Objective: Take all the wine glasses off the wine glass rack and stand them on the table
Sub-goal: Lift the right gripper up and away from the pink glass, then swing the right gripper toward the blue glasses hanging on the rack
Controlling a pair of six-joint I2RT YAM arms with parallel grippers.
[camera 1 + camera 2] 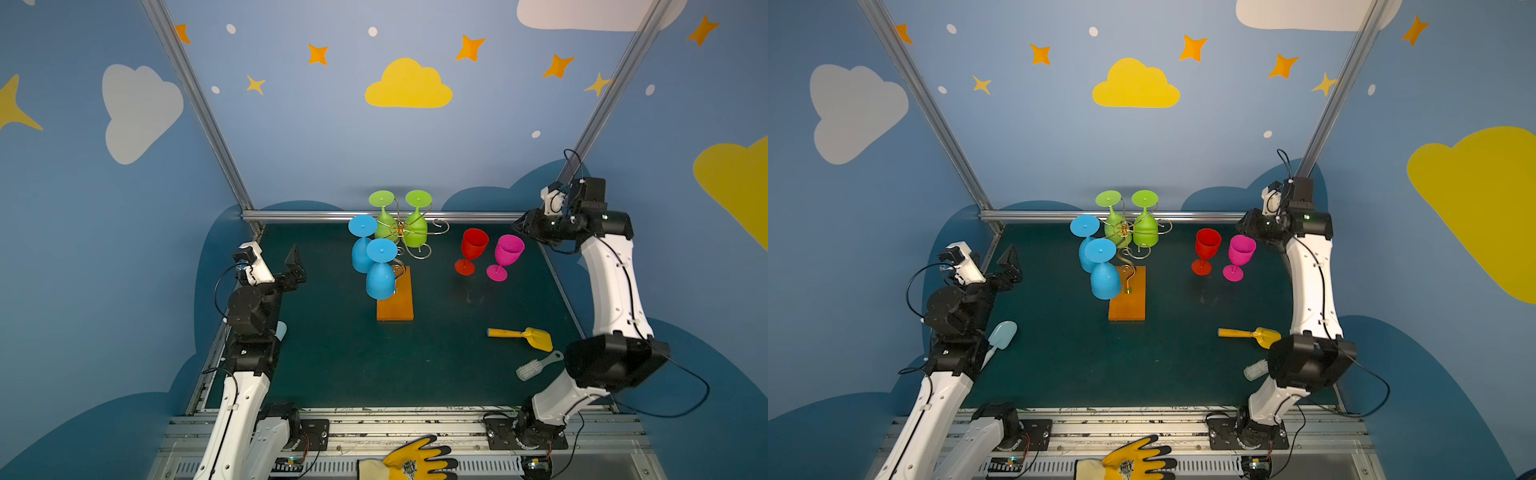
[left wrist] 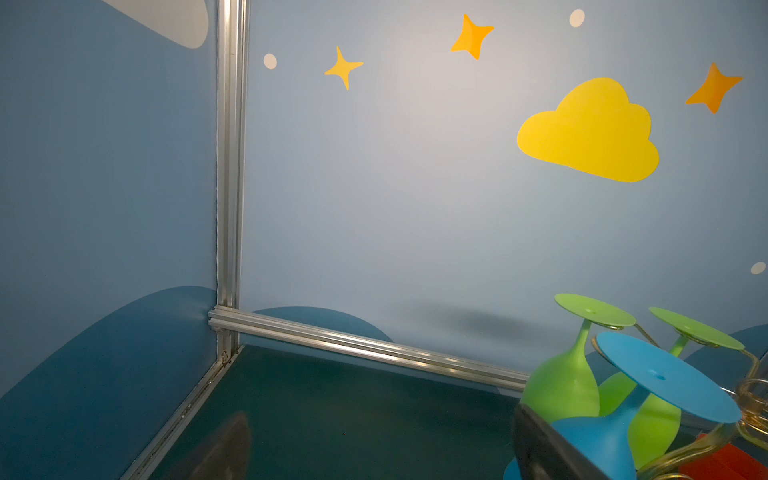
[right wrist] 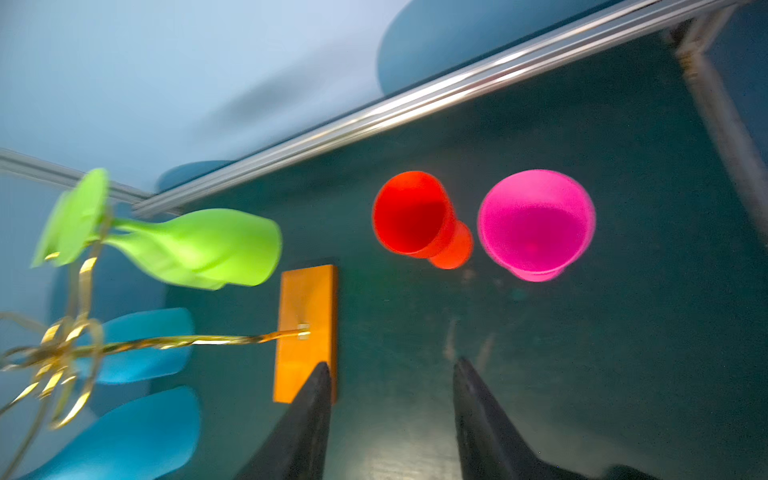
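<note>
Four wine glasses are seen hanging upside down from the wine glass rack: two green glasses on its far side and two blue glasses on the side towards the left arm. A red glass and a pink glass are stood upright on the mat, well apart from the rack on its right-arm side, and are judged to be already off. The right gripper is held raised near the pink glass, on the side away from the rack, with its jaws spread and nothing between them. The left gripper is likewise spread and empty, well apart from the rack on the opposite side. The step in hand is judged to be a reach back for another hanging glass, and the right-hand green glass seems best placed for it. The path should be kept above the two standing glasses so that neither is knocked over. The jaws are best left wide until the bowl is between them, then closed gently, since the plastic looks smooth and may slip. The foot should probably be slid outward along its wire arm, not pulled downward, because the thin wire is likely to sway and disturb the neighbouring glasses.
</note>
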